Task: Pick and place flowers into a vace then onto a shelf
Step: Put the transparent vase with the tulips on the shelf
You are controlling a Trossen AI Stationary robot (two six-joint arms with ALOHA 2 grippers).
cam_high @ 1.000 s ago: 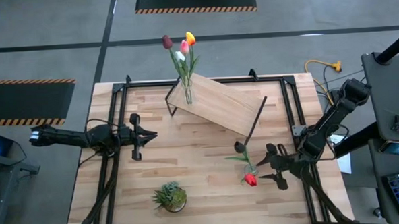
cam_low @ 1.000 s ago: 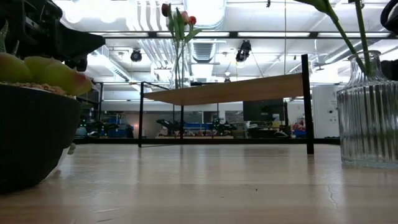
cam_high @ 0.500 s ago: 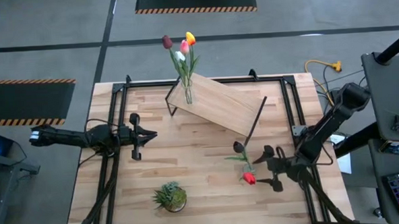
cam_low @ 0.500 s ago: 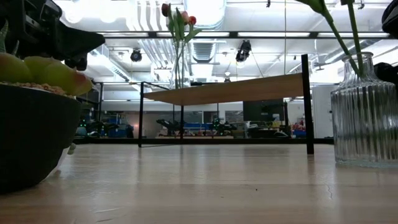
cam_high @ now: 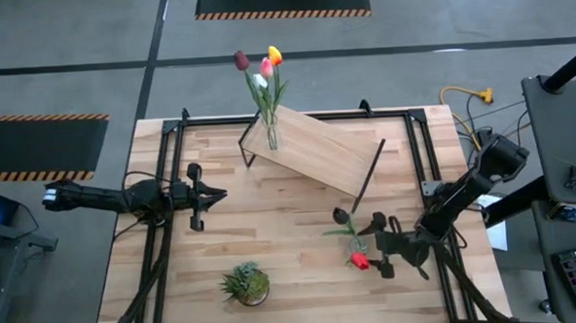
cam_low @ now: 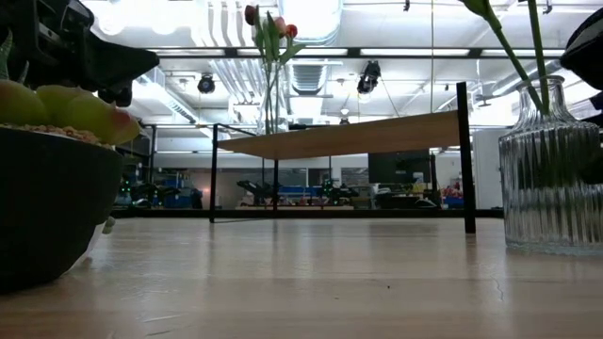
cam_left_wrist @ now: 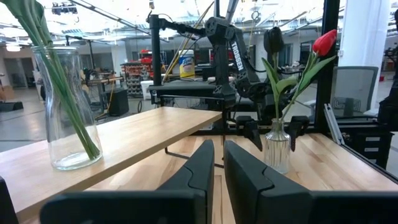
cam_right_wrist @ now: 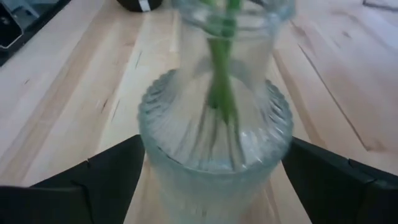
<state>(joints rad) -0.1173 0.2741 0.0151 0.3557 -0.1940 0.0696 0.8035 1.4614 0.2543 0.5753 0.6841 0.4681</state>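
Nearest the front edge of the table sits a small potted plant (cam_high: 246, 284), which takes no part in the job. Just beyond it, toward the right side, the right gripper (cam_high: 379, 249) has its two fingers spread wide around a ribbed glass vase (cam_right_wrist: 216, 144) — one finger on each side of the glass, and whether they press on it cannot be told. This vase stands upright on the tabletop (cam_high: 272, 230) and holds two flowers: a red tulip (cam_high: 359, 262) and a dark maroon tulip (cam_high: 343, 216); their stems rise from the neck and lean apart, so from above the heads splay toward the front and the back of the table. Judged from this, the filling step for this vase looks done, and what remains is to grasp it, lift it and set it on the shelf (cam_high: 317, 152). The left gripper (cam_high: 210, 196) waits at mid-table on the left, fingers nearly together and holding nothing. Farther back, the shelf runs diagonally, its long axis going from back-left to front-right. On its back-left end a tall clear vase (cam_left_wrist: 65, 112) already stands upright with a bunch of tulips (cam_high: 260, 65) — yellow, pink, white and maroon — stems roughly vertical, heads fanning out.
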